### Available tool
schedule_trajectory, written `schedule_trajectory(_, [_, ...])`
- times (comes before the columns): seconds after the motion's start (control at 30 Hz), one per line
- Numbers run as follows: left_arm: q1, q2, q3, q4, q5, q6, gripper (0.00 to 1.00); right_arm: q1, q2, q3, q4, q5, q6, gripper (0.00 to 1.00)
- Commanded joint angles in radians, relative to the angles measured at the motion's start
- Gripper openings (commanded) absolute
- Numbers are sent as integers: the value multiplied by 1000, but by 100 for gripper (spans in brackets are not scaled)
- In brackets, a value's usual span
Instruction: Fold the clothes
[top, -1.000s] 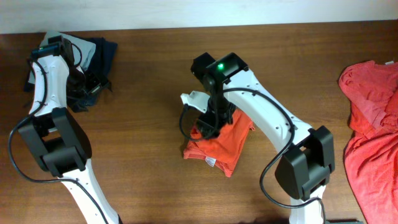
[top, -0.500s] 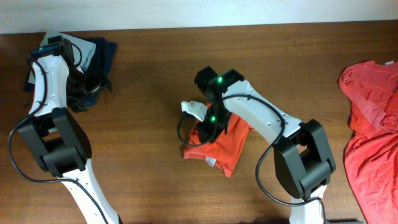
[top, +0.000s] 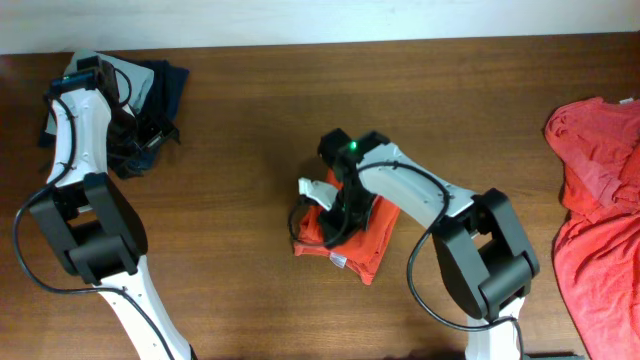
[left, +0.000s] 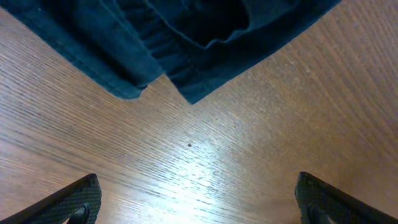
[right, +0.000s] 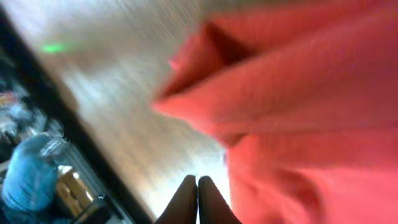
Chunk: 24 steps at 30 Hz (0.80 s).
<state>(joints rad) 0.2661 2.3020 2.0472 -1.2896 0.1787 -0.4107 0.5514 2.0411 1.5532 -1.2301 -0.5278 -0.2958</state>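
Note:
One folded orange-red T-shirt (top: 372, 238) lies mid-table with a small white label (top: 340, 261) at its front edge. My right gripper (top: 333, 224) hangs low over its left part, pointing down. In the right wrist view the two fingers (right: 198, 182) are pressed together with no cloth between them, just beside the shirt's folded layers (right: 298, 93) and over bare wood. More orange-red clothes (top: 600, 200) lie crumpled at the right edge. My left gripper (top: 150, 138) stands wide open over bare wood (left: 198, 182), next to a dark navy garment (left: 186, 37).
The dark navy garment (top: 165, 85) and a pale grey-green one (top: 85, 65) sit stacked at the far left corner under the left arm. The table's far edge runs along the top of the overhead view.
The right gripper has shut and moved down toward the table's front over the folded shirt, which has not shifted. The left arm has not moved.

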Motion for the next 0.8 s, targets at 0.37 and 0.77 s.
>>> schedule_trajectory(0.37, [1, -6, 13, 183, 19, -19, 99, -484, -122, 451, -254, 69, 51, 20])
schedule_trajectory(0.77, [-9, -6, 13, 174, 228, -22, 96, -1048, -121, 448, -255, 71, 51, 99])
